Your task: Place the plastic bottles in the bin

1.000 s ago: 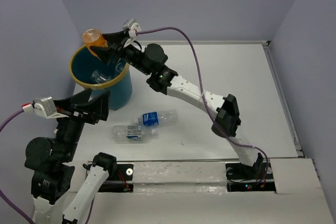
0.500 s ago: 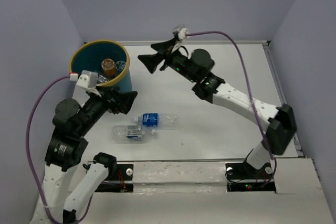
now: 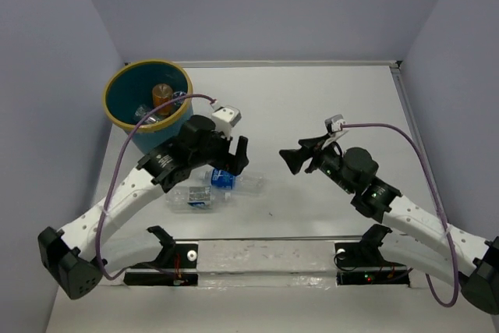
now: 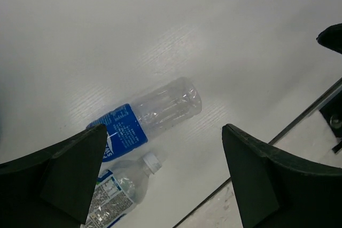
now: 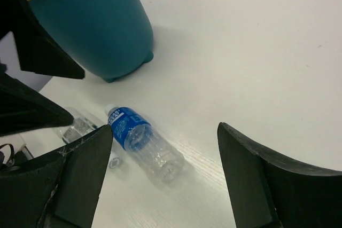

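Tabletop, white and flat. Nearest the bottom edge of the overhead frame, left of centre: grey-labelled bottle, lying on its side, white cap close to the neighbour's label in the left wrist frame. Just beyond it, side by side, contact not clear: blue-labelled bottle, also on its side, clear body, label toward its left end in the overhead frame. Over that bottle's left end: left end effector, spread wide and gripping nothing; in its own frame, the blue-labelled bottle seen between the two dark fingers. At mid-frame to the right, well apart from both bottles: right end effector, likewise spread and empty, pointed left toward them. Farthest, in the upper left of the overhead frame: bin, teal with a yellow rim, upright on the tabletop. Inside it: orange-liquid bottle and some clear bottles, number hard to tell.
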You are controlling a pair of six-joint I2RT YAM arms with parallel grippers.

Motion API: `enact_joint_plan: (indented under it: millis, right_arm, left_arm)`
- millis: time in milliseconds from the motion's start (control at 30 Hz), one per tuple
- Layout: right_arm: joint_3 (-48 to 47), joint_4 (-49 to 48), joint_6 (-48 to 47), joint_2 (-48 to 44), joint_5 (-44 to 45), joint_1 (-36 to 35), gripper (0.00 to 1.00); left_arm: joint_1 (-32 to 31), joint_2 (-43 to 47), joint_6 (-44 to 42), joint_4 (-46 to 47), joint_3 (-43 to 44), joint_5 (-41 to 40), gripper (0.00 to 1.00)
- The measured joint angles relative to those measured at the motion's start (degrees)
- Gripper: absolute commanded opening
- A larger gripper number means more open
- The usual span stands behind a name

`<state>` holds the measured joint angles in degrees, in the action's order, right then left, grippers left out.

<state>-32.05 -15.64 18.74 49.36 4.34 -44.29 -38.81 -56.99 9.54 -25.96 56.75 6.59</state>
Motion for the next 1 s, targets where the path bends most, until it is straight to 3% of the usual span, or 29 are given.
enact_joint_plan:
  millis: [200, 367, 533, 1000]
  right_arm:
    - [4.52, 5.90, 2.78, -10.49, 0.48, 0.02, 0.84]
    - [6.34, 11.17, 3.72, -19.67, 1.11, 0.02, 0.84]
    - [6.88, 15.67, 4.02, -26.08, 1.31, 0.02, 0.84]
    - [7.69, 19.76, 5.68, -27.30, -2.49, 0.02, 0.83]
  left_arm:
    - [-11.91, -13.16, -4.59, 0.09, 0.50, -5.99, 0.99]
    - [-12.46, -19.02, 0.98, 0.09, 1.38, -7.98, 0.99]
    - [-12.90, -18.47, 3.48, 0.48, 1.42, -8.35, 0.99]
    - [-15.85, -26.18, -7.23, 0.52, 1.46, -7.93, 0.99]
